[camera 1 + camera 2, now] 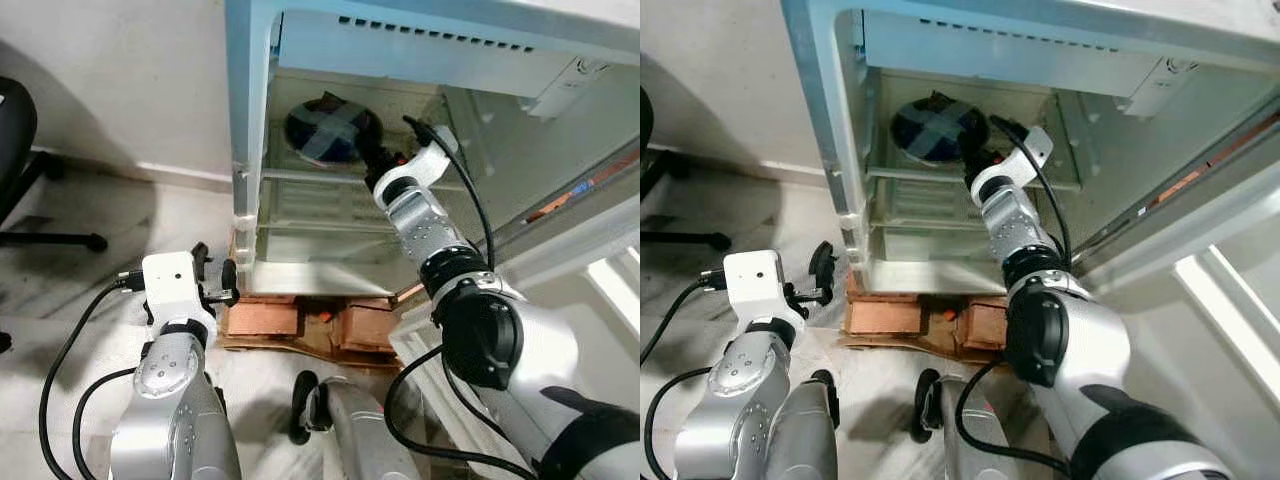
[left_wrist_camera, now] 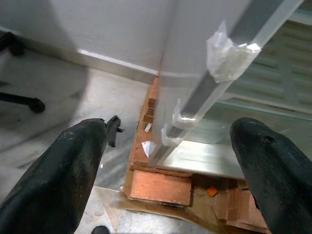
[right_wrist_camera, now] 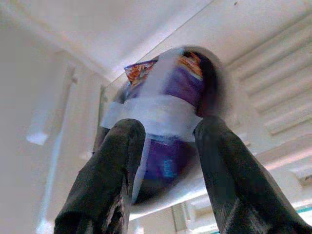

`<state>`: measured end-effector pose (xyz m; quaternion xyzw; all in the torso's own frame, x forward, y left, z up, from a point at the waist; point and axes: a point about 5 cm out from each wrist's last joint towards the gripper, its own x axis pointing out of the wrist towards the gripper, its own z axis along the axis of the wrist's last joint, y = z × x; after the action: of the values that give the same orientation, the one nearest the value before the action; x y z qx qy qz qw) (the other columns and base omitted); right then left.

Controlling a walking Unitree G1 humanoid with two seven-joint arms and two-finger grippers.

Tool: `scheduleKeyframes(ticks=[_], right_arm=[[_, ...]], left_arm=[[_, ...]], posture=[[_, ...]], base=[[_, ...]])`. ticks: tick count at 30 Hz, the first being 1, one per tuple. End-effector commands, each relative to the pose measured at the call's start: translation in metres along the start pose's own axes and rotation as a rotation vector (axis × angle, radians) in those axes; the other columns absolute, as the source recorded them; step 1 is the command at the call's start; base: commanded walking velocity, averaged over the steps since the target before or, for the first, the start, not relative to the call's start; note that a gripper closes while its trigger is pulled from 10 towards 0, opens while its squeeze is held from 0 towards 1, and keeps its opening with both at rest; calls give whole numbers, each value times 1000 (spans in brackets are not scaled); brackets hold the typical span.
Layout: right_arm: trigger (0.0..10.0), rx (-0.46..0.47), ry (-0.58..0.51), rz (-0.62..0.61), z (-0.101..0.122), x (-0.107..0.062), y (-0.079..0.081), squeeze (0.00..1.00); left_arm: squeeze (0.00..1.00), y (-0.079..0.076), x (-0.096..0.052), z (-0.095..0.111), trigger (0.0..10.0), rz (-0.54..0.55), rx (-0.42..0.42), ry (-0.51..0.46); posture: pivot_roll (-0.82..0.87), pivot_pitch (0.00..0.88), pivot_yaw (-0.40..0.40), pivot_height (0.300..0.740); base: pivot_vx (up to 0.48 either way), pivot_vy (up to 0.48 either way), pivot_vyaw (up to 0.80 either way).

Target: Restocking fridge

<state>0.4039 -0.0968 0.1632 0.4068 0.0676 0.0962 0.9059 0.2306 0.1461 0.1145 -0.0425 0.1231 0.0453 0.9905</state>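
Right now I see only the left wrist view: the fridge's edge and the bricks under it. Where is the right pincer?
Observer: The right pincer reaches inside the open fridge, at the upper shelf.
Operator: Is something in front of it?
Observer: Yes, a round purple packet with white tape crossed over it. The pincer is right at it, but I cannot tell whether it grips.
Operator: Where is the door?
Observer: The fridge door stands open on the robot's right, beside the right arm.
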Motion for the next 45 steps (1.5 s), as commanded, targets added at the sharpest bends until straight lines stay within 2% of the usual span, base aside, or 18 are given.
scheduleKeyframes(ticks=[1,3,8,9,11,12,19,22,26,29,32,33,35,36,37,40,43,45], right_arm=[[10000,41,46,-36,-14,-4,-10,733],[10000,36,67,-43,-21,-5,-10,733],[10000,26,116,-25,-41,-5,3,733],[10000,12,124,-26,-43,-5,4,733],[10000,-76,110,-26,-43,-4,6,733],[10000,-83,97,-31,-41,-3,8,733],[10000,-68,103,-34,-42,-2,11,737],[10000,-18,79,5,-41,1,23,737],[10000,-13,63,19,-37,2,27,737],[10000,-107,53,80,-28,4,32,737],[10000,-222,41,123,-18,4,30,737],[10000,-292,31,145,-12,3,27,722],[10000,-341,24,156,-8,3,25,722],[10000,-392,21,175,-6,1,23,169],[10000,-455,28,203,-5,-1,20,0],[10000,-575,49,276,-11,-8,14,0],[10000,-611,59,318,-15,-13,11,0],[10000,-686,73,397,-29,-30,4,0]], left_arm=[[0,-6,-1,-6,10000,-3,-26,27],[0,-6,-2,-6,10000,-4,-25,27],[0,-2,-6,-7,10000,16,-23,33],[0,-1,-8,-8,10000,19,-24,35],[0,-2,-11,-10,10000,27,-29,40],[0,-2,-13,-10,10000,33,-34,41],[0,-1,-16,-13,10000,50,-45,47],[0,-2,-16,-13,10000,52,-48,48],[0,-2,-13,-12,10000,49,-47,42],[0,-2,-5,-5,10000,34,-42,8],[0,-3,1,-2,10000,18,-39,-13],[0,-5,5,0,10000,10,-32,-22],[0,-6,8,2,10000,1,-28,-31],[0,-8,10,4,10000,-8,-21,-41],[0,-9,14,7,10000,-21,-10,-52],[0,-10,18,8,10000,-48,23,-62],[0,-10,18,7,10000,-56,30,-61],[0,-6,18,2,10000,-67,49,-51]], posture=[[240,198,-166,740],[241,199,-166,740],[255,219,-176,740],[258,220,-179,740],[264,227,-189,740],[265,233,-197,740],[260,247,-216,740],[257,242,-219,740],[254,235,-217,740],[246,210,-209,740],[232,181,-197,740],[222,161,-186,740],[220,154,-183,740],[213,139,-171,740],[203,120,-156,740],[189,101,-136,740],[182,90,-125,740],[150,57,-90,740]], base=[[0,0,0],[0,0,0],[0,0,0],[0,0,0],[0,0,0],[0,0,0],[0,0,0],[0,0,0],[0,0,0],[0,0,0],[0,0,0],[0,0,0],[0,0,0],[0,0,0],[0,0,0],[0,0,0],[0,0,0],[0,0,0]])
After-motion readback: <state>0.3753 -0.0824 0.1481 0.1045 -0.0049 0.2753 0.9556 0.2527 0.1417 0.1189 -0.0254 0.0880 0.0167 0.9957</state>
